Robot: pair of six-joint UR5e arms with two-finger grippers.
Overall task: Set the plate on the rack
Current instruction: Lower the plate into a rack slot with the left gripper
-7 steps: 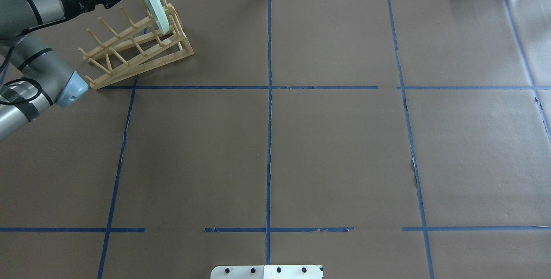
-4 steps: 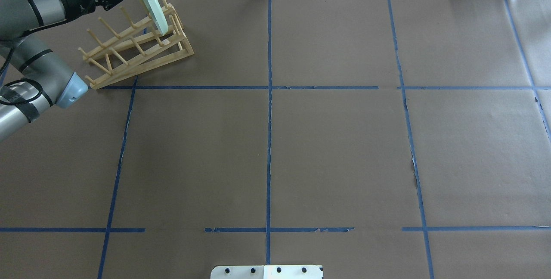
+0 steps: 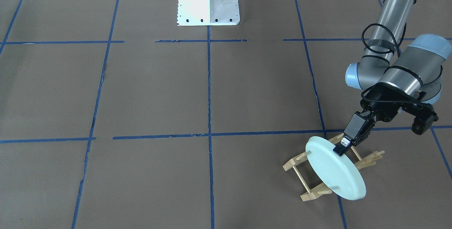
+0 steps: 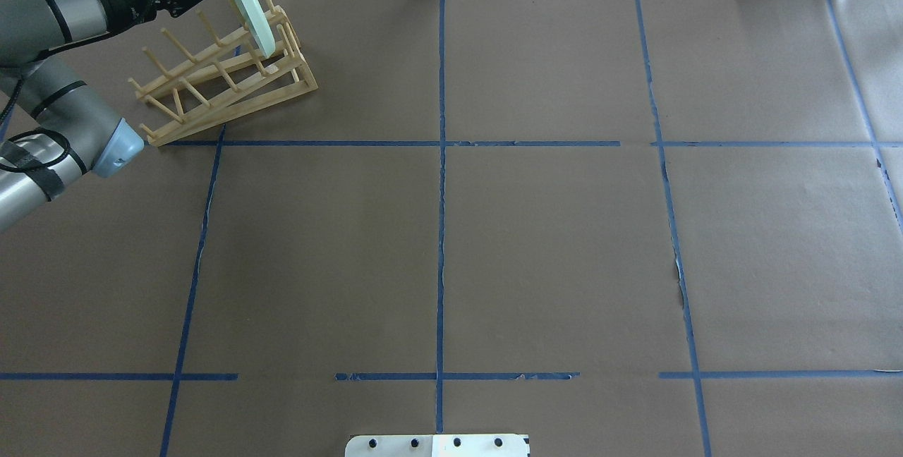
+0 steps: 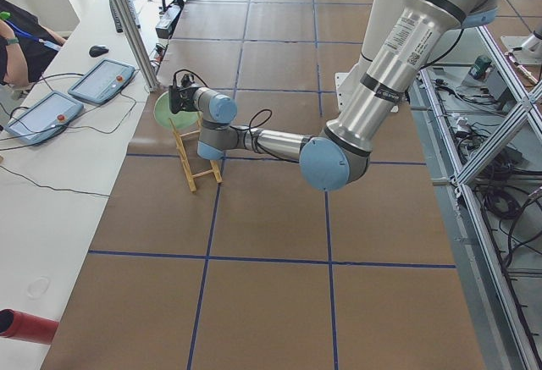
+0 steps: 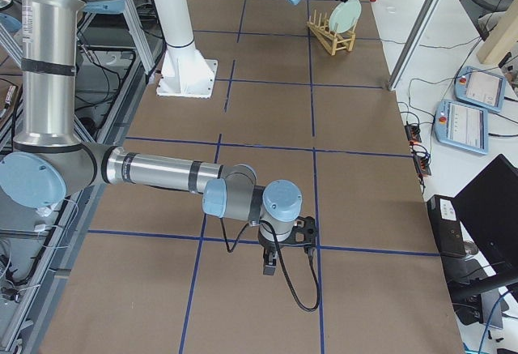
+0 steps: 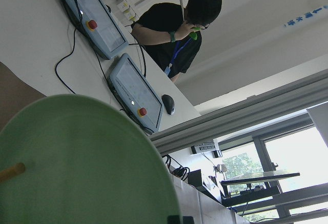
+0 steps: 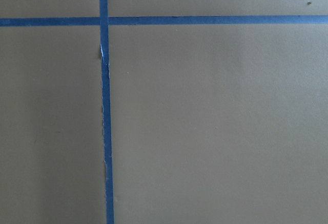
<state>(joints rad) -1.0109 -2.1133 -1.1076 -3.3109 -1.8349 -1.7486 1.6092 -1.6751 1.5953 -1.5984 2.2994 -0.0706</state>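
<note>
A: Item, plate (image 3: 335, 172): location?
B: Stood tilted, lower edge among rack (image 3: 293, 164) pegs, table's 10 o'clock overhead. Left gripper (image 3: 344, 146) pinched its 12 o'clock rim, likely steadying it until seated. Right gripper (image 6: 271, 266): finger state could not be told.

Left pincer (image 3: 342, 147) gripping plate (image 3: 335, 172) rim, over rack (image 3: 309, 196)
</note>
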